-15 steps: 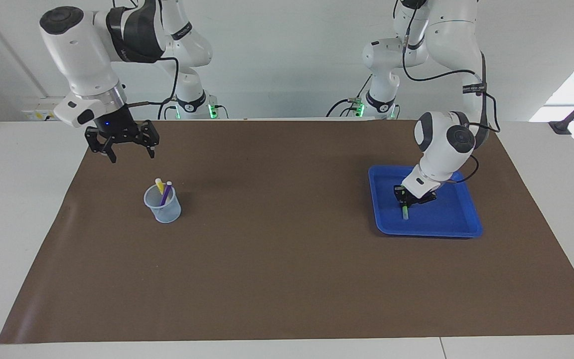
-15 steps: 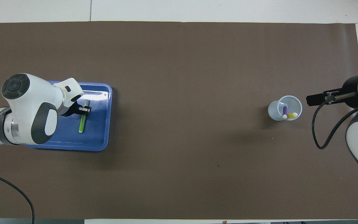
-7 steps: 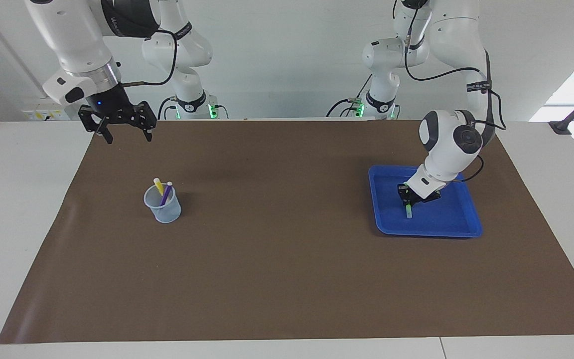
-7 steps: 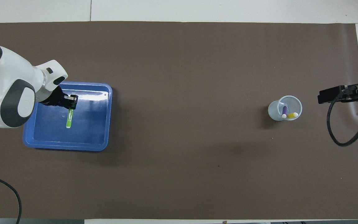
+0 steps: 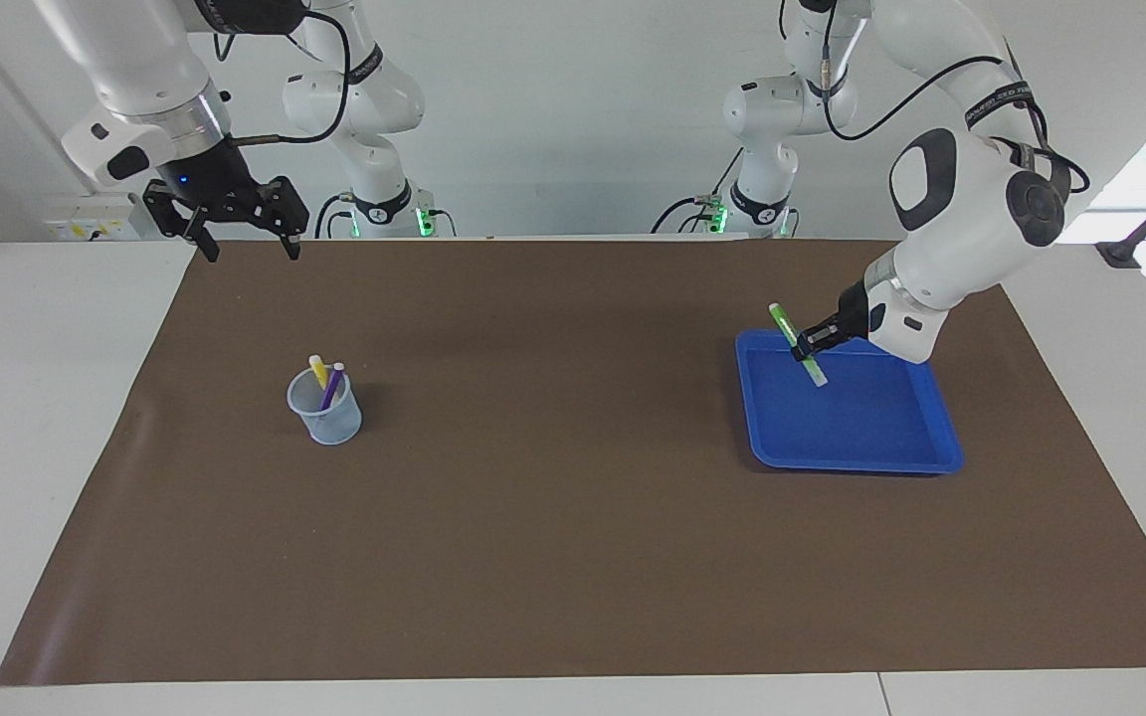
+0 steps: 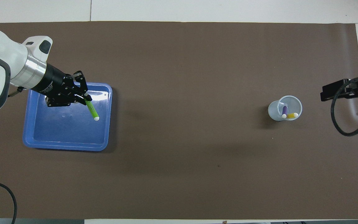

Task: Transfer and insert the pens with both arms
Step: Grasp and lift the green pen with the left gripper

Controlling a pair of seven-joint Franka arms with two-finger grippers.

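Your brown mat [image 5: 573, 517] carried a blue tray [image 5: 871, 438] toward the left arm's end. Over it your left gripper [image 5: 804, 348] pinched the green pen [image 5: 798, 344], tilted in the air. Your right gripper [image 5: 245, 234] waited over the mat's edge, fingers spread. The yellow pen [image 5: 317, 370] and purple pen [image 5: 334, 383] stood in the cup [image 5: 326, 413].

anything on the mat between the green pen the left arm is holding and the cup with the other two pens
Nothing visible. The left gripper holds the slim green pen over the blue plastic tray; only bare brown mat lies between it and the translucent pale-blue cup.
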